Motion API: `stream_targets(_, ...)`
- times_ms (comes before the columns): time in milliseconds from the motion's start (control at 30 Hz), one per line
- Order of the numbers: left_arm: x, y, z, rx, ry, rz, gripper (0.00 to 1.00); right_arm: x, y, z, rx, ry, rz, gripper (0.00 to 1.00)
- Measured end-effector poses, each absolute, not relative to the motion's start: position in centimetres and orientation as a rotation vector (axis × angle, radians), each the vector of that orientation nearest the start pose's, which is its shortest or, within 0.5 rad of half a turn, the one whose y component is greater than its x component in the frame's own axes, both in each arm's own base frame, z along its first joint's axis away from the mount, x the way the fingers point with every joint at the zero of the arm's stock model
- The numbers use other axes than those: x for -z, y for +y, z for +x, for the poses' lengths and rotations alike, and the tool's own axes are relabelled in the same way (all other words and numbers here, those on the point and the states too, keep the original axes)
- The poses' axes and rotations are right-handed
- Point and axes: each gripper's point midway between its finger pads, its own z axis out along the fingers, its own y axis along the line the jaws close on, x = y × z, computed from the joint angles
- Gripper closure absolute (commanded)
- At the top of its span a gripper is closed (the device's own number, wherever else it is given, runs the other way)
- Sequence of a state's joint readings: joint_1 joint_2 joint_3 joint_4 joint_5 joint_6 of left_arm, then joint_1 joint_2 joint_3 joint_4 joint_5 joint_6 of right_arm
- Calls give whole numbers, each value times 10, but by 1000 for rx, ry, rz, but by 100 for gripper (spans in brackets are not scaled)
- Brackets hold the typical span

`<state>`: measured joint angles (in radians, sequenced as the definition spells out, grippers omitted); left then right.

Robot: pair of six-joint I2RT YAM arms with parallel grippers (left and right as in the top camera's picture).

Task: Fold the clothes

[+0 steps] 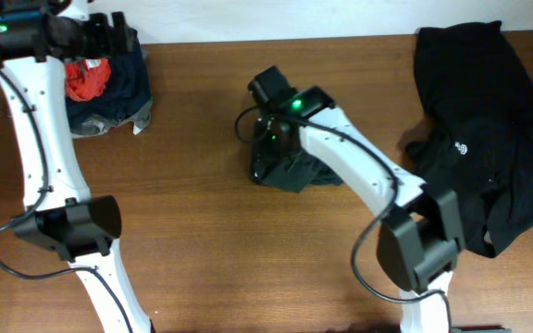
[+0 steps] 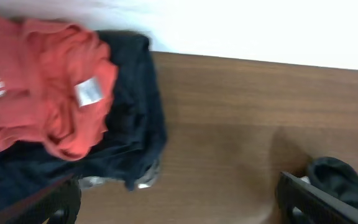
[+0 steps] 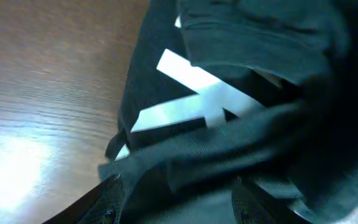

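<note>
A black T-shirt (image 1: pixel 294 174) lies bunched at the table's middle. In the right wrist view its big white block letter (image 3: pixel 191 99) shows on crumpled cloth. My right gripper (image 1: pixel 271 137) is above this shirt. Its fingers (image 3: pixel 179 196) stand partly apart with the black cloth below them. A heap of black T-shirts with small white logos (image 1: pixel 489 120) lies at the far right. A red garment (image 1: pixel 89 79) sits on a navy one (image 1: pixel 123 92) at the far left. My left gripper (image 1: pixel 114 32) hovers by that pile, open and empty (image 2: pixel 179 202).
The red garment (image 2: pixel 48 93) with a white label and the navy garment (image 2: pixel 129 124) fill the left of the left wrist view. Bare wooden table (image 1: pixel 202 231) lies between the piles. A white wall runs behind the table's far edge (image 2: pixel 260 59).
</note>
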<state>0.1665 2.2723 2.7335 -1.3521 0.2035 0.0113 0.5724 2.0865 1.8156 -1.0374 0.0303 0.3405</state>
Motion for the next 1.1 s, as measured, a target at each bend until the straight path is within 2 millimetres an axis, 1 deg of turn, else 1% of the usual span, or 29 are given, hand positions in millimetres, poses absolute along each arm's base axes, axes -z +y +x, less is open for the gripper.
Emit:
stream_targets(100, -287, 71, 529, 155, 2453, -143, 1, -85, 255, 397, -103, 2862, -383, 39)
stream_targets(200, -285, 82, 525, 143, 2465, -174, 1, -83, 262, 400, -97, 2834, -429, 39)
stream_targets(333, -284, 87, 523, 137, 2469, -185, 1, -83, 268, 400, -97, 2815, -462, 39)
stream_targets(500, -284, 86, 523, 136, 2470, -185, 1, -83, 275, 395, -94, 2806, -520, 40)
stream_targets(567, -284, 86, 523, 136, 2470, -185, 1, -83, 278, 391, -86, 2806, -543, 45)
stream_targets(700, -283, 86, 522, 137, 2474, -186, 1, -81, 279, 382, -44, 2815, -583, 62)
stream_targets(800, -283, 86, 522, 138, 2477, -187, 1, -80, 271, 379, 15, 2828, -595, 72)
stream_targets(933, -282, 86, 521, 139, 2484, -188, 1, -80, 263, 380, 60, 2834, -584, 77)
stream_targets(967, -282, 86, 520, 140, 2486, -189, 1, -80, 262, 380, 66, 2833, -583, 80)
stream_targets(1033, -281, 86, 520, 140, 2488, -189, 1, -80, 260, 381, 75, 2835, -578, 94)
stream_targets(1100, -281, 86, 520, 141, 2489, -189, 1, -80, 258, 382, 84, 2833, -575, 96)
